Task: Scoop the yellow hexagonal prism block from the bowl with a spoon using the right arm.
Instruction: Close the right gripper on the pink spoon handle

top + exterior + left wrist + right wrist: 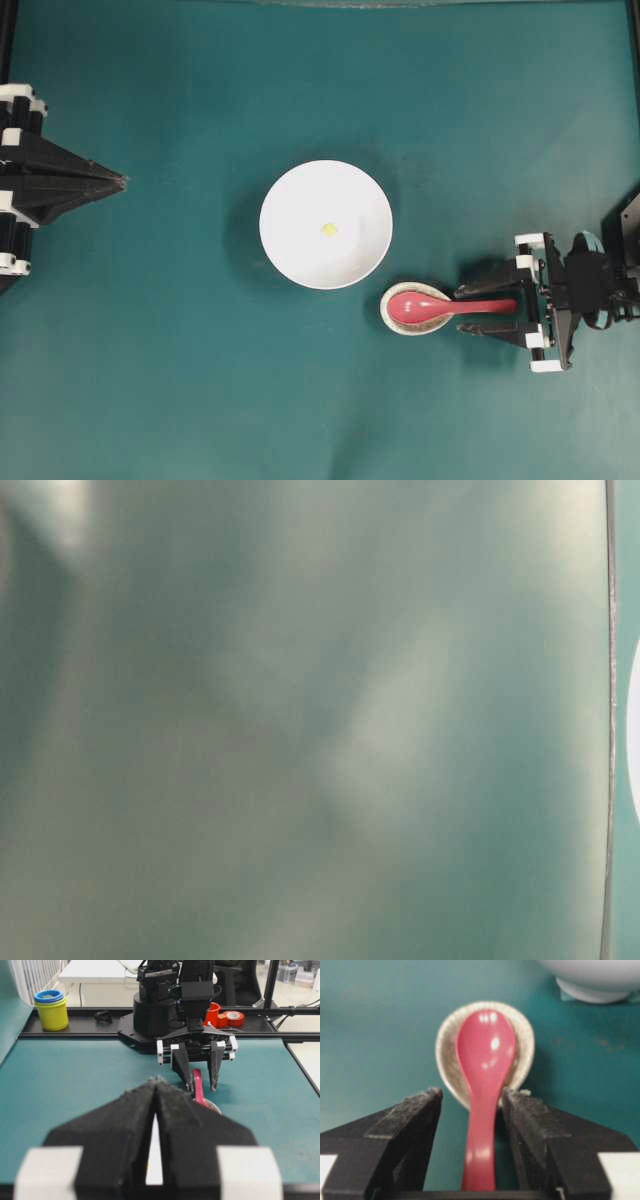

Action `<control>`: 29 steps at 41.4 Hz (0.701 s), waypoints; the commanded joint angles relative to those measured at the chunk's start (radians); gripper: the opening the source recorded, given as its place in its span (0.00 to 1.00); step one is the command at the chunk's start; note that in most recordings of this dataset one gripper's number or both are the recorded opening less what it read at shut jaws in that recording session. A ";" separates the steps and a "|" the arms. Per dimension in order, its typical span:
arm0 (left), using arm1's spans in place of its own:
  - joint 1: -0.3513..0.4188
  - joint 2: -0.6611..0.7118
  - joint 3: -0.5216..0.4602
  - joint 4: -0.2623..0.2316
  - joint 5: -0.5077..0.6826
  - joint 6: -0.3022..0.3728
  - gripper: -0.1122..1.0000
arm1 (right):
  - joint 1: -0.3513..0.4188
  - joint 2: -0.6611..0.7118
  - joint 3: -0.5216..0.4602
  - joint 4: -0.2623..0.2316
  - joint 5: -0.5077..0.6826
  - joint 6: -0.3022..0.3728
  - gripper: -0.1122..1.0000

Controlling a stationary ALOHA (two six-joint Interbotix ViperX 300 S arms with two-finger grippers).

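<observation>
Sitting in the speckled spoon rest (400,313) just beside the white bowl (290,250) on the teal worktop (180,380): the red spoon (440,305), scoop up, handle pointing toward the right hand (478,310). Straddling that handle with fingers (405,1125) spread on either side, a visible gap remaining on each side in the right wrist view, gripping nothing. Lying near the middle of the bowl: the yellow hexagonal prism block (329,229); held still well apart, high above the table at the left edge, fingers pressed together and empty: the left hand (118,182).

A speckled beige spoon rest (412,309) sits on the teal table (180,380); stacked cups (50,1008) beyond.
</observation>
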 commanded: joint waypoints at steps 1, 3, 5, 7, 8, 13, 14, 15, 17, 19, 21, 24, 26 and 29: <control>0.002 0.009 -0.014 0.003 -0.003 0.002 0.10 | 0.003 -0.011 0.000 0.012 0.014 -0.002 0.62; 0.002 0.009 -0.014 0.003 -0.003 0.000 0.10 | 0.003 -0.011 -0.002 0.018 0.023 -0.002 0.62; 0.002 0.009 -0.014 0.003 -0.003 0.000 0.10 | 0.003 -0.011 -0.002 0.023 0.031 -0.002 0.62; 0.002 0.009 -0.014 0.003 -0.003 0.000 0.10 | 0.003 -0.011 -0.002 0.031 0.032 -0.002 0.62; 0.002 0.009 -0.014 0.003 -0.003 0.000 0.10 | 0.003 -0.011 -0.002 0.034 0.032 -0.002 0.62; 0.002 0.009 -0.012 0.003 -0.003 0.000 0.10 | 0.003 -0.011 -0.003 0.041 0.032 -0.002 0.62; 0.002 0.009 -0.014 0.003 -0.003 0.000 0.10 | 0.003 -0.011 -0.003 0.041 0.032 -0.002 0.62; 0.002 0.009 -0.014 0.003 -0.003 0.000 0.10 | 0.003 -0.011 -0.005 0.041 0.032 -0.002 0.62; 0.002 0.009 -0.012 0.003 -0.003 0.000 0.10 | 0.003 -0.011 -0.005 0.041 0.032 -0.002 0.62; 0.002 0.009 -0.012 0.003 -0.003 0.000 0.10 | 0.003 -0.009 -0.006 0.041 0.034 -0.002 0.62; 0.002 0.009 -0.012 0.003 -0.003 0.000 0.10 | 0.003 -0.011 -0.006 0.041 0.034 -0.002 0.62; 0.002 0.009 -0.012 0.003 -0.003 0.000 0.10 | 0.003 -0.011 -0.008 0.041 0.032 -0.002 0.62; 0.002 0.009 -0.012 0.003 -0.003 0.000 0.10 | 0.003 -0.012 -0.008 0.041 0.032 -0.002 0.62; 0.002 0.009 -0.014 0.003 -0.003 0.000 0.10 | 0.003 -0.011 -0.008 0.041 0.032 -0.002 0.61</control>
